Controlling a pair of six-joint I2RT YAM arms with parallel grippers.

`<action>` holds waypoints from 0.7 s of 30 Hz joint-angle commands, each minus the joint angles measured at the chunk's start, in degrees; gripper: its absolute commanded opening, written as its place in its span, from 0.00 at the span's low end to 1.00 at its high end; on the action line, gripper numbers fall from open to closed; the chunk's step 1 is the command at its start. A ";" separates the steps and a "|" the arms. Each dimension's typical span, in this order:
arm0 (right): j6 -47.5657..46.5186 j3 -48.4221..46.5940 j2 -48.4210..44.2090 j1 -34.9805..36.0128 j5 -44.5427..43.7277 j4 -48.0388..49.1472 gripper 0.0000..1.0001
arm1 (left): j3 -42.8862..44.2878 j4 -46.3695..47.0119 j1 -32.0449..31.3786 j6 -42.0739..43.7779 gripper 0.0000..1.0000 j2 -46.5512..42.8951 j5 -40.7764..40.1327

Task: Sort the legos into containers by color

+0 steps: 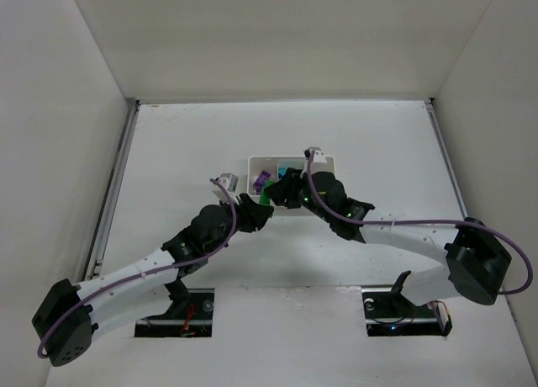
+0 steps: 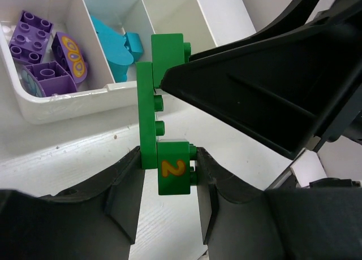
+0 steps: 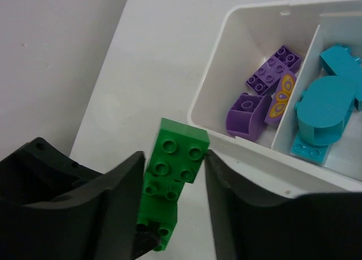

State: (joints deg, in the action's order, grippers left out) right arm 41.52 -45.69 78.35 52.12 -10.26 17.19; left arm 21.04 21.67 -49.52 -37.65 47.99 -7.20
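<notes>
Because the green bricks [image 2: 147,113] are joined, the left hand [image 2: 169,178] grips one end and the right hand [image 3: 172,181] the other, probably to split them.

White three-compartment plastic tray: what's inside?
Purple bricks in one end compartment, cyan pieces in the middle. The other end compartment is partly hidden behind the right arm.

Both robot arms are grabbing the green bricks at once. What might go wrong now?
1. The left jaws and right jaws grip opposite ends of the green stack. If they pull unevenly, a brick might pop loose and fall onto the table.
2. The stack hangs close to the tray beside the purple bricks, so a dropped green piece could land in the wrong compartment.
</notes>
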 commanded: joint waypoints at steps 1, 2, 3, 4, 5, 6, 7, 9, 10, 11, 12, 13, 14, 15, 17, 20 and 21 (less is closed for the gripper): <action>1.02 -2.03 0.58 -0.57 1.91 4.87 0.48 | 2.34 3.73 -0.45 1.79 0.17 -0.61 -1.06; 1.11 -1.77 0.14 -0.57 1.74 5.04 0.45 | 2.43 3.64 -0.19 1.79 0.17 -0.61 -1.06; 1.20 -1.33 -0.21 -0.57 1.39 5.57 0.43 | 2.60 3.38 0.16 1.70 0.17 -0.53 -0.80; 1.02 -1.16 -0.39 -0.57 1.38 6.01 0.41 | 2.78 2.94 0.25 1.70 0.17 -0.53 -0.88; 0.76 -0.89 -0.56 -0.57 1.38 6.10 0.40 | 2.78 2.68 0.17 1.88 0.17 -0.53 -1.15; 0.58 -0.46 -1.09 -0.66 1.30 6.10 0.39 | 2.52 2.67 0.26 1.96 0.17 -0.53 -1.32; 0.58 0.25 -1.87 -0.92 1.12 6.19 0.39 | 2.26 2.67 0.60 1.96 0.17 -0.44 -1.67; 0.85 1.56 -3.19 -1.71 1.03 6.19 0.39 | 1.90 2.06 1.74 1.44 0.17 -0.53 -1.59; 0.67 2.09 -3.81 -2.15 1.47 6.19 0.39 | 1.82 1.36 2.36 1.35 0.17 -0.87 -1.50; 0.41 2.53 -4.42 -2.59 1.82 6.19 0.39 | 1.64 0.92 2.80 1.35 0.17 -1.40 -1.76; -0.03 3.15 -5.47 -3.20 2.35 6.10 0.39 | 1.20 0.57 3.15 1.26 0.17 -1.93 -1.85; -0.29 3.76 -6.44 -3.73 2.79 6.01 0.39 | 0.94 0.30 3.94 1.09 0.17 -2.45 -2.11; -0.38 4.20 -7.15 -4.17 3.05 6.01 0.39 | 0.94 -0.22 4.90 0.74 0.17 -2.81 -2.03; -0.30 4.82 -8.02 -4.87 3.58 6.01 0.38 | 1.11 -1.10 5.78 0.30 0.16 -3.16 -1.85; -0.47 5.17 -8.65 -5.84 4.72 6.10 0.38 | 1.46 -2.68 7.19 0.12 0.16 -3.86 -1.67; -1.88 4.13 -6.81 -6.46 5.78 5.49 0.39 | 1.11 -2.34 8.25 -0.32 0.16 -4.66 -2.03; -2.14 3.34 -5.50 -6.46 5.87 5.14 0.39 | 1.37 -2.34 8.51 -0.58 0.16 -4.66 -1.77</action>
State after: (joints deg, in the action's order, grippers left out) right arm 41.19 -40.88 71.18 45.82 -6.50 19.92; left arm 21.23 18.52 -41.74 -37.63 44.69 -8.58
